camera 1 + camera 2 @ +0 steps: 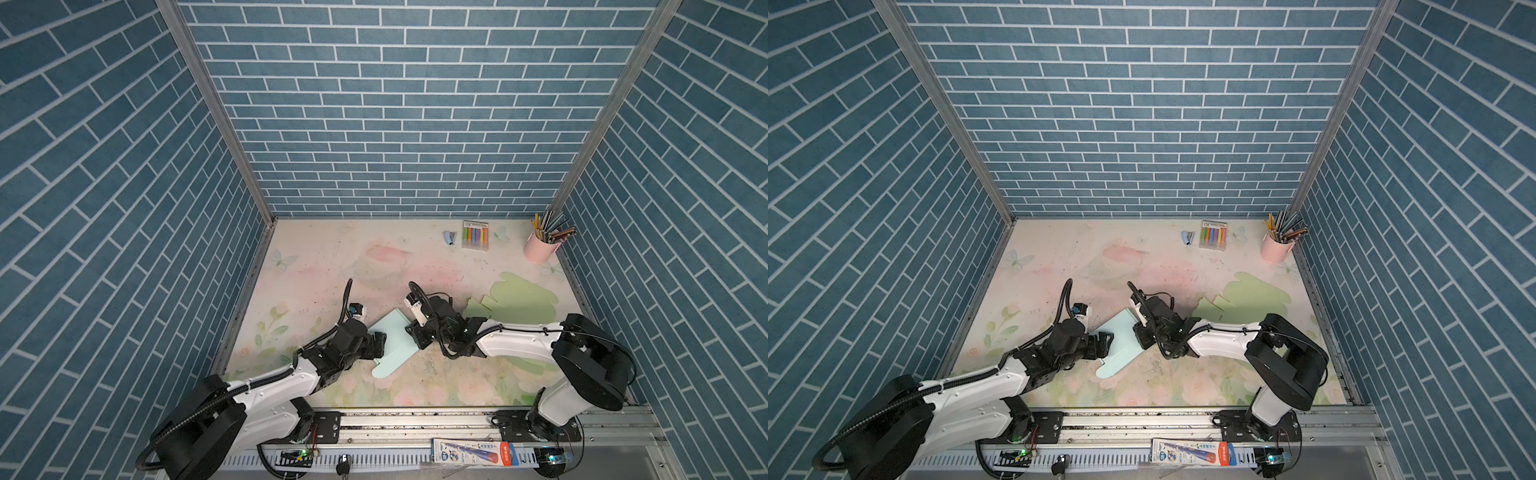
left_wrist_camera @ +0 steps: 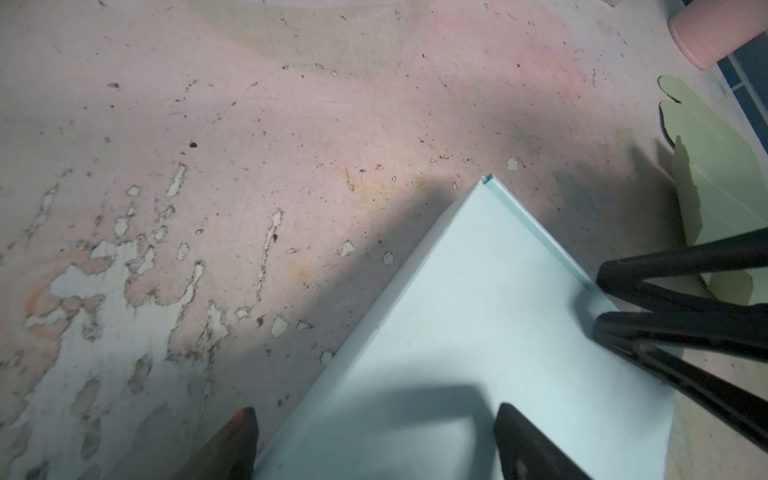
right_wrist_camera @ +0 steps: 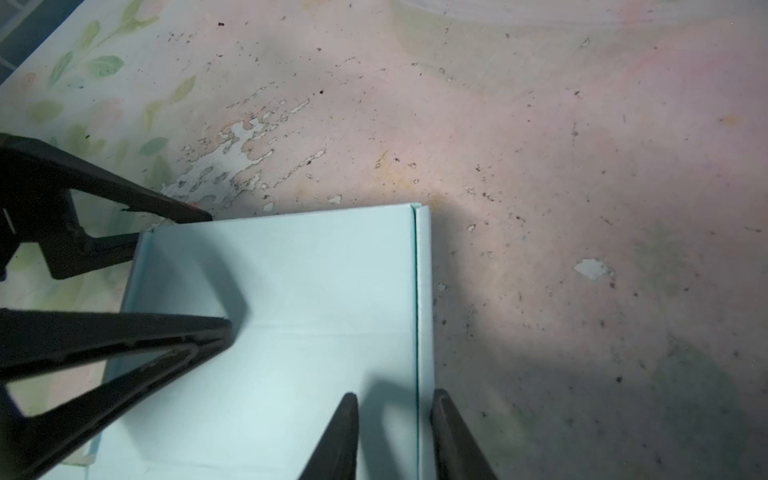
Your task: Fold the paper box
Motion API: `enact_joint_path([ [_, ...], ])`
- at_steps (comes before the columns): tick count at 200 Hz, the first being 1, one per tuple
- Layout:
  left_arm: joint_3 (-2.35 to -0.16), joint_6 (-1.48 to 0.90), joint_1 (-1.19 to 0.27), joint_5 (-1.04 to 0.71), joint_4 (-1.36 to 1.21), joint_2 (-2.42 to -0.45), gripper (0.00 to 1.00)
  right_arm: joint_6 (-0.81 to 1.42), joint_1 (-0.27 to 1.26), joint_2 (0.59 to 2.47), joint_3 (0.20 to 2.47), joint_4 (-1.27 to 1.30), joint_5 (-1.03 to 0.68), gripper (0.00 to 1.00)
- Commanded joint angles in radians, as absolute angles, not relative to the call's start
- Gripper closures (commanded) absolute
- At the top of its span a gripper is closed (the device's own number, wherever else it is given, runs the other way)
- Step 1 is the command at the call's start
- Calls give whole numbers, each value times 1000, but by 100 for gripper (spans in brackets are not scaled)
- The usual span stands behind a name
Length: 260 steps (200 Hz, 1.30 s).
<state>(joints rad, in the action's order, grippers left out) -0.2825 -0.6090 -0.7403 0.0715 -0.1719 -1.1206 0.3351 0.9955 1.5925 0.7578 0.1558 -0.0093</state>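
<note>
On the front half of the table (image 1: 332,266), near its middle, the paper box (image 1: 392,345) was found as a pale blue blank, lying flat and not yet folded up, its long axis set at a slant across the surface. 1 rounded tab (image 1: 380,372) was noted at its near end. A narrow edge strip (image 3: 424,291), marked off by a crease, was observed along 1 long side in the right wrist view.

The left gripper (image 1: 378,345) was recorded at the blank's left edge with its jaws spread to full width. In the left wrist view, 1 finger (image 2: 239,436) was seen over bare table and the other over the sheet, so that the edge was straddled; nothing was clasped. The right gripper (image 1: 411,330) was recorded at the opposite side, its jaws parted only narrowly. In the right wrist view its 2 tips were seen either side of the edge strip, with a gap left beside the crease; a firm hold on the paper was not evident. Contact between tips and sheet could not be determined.

Further out, a green paper blank (image 1: 523,303) was noted flat towards the right side of the table, well apart from the blue one. At the back right, a pink cup (image 1: 540,249) of pencils (image 1: 552,228), a pack of markers (image 1: 475,235) and a small blue stapler (image 1: 449,238) were logged.
</note>
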Motion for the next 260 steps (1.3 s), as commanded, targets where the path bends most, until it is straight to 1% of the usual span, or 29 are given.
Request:
enact_joint_path([
  [1,-317,-573,-747,97,-156,-1185,11,356,1001,1582,721,146,-41,70],
  [65,-398,-522,-730,95,-229,-1333,11,464,1002,1425,565,223,-105,71],
  [90,-423,-505,-723,107,-228,-1347,11,472,1002,1362,548,200,-69,70],
  [119,-447,-477,-706,124,-181,-1295,11,471,1001,1303,559,168,-35,69],
  [135,-458,-461,-706,161,-130,-1223,11,485,1002,1277,564,149,-12,68],
  [160,-479,-455,-708,163,-33,-1124,11,509,1002,1239,554,113,30,66],
  [184,-477,-485,-766,167,76,-1051,11,516,1010,1209,548,81,8,65],
  [210,-451,-573,-884,190,182,-943,11,535,1042,1197,544,60,-8,65],
  [239,-411,-683,-1003,192,239,-846,11,558,1083,1215,547,41,0,65],
  [260,-380,-743,-1052,194,239,-822,11,575,1091,1234,540,53,-3,65],
])
